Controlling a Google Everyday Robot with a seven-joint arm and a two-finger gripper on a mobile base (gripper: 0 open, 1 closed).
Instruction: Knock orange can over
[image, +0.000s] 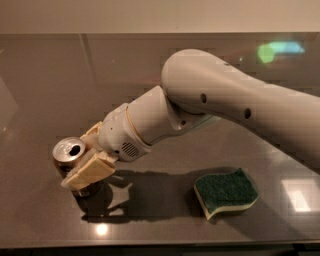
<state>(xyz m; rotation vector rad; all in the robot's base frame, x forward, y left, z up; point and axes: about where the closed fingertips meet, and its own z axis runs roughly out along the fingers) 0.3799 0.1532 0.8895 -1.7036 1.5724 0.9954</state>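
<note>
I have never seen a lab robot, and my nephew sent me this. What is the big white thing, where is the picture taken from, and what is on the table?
The big white shape is a robot arm, reaching in from the right. At its end, low on the left, is the gripper, its cream-coloured hand, right up against the orange can. The can appears to stand upright, with its silver top towards the camera. Whether it is actually held is not clear. There is one picture, taken from above and looking down on a dark table. A green sponge also lies there, apart from the can, to the right.
</note>
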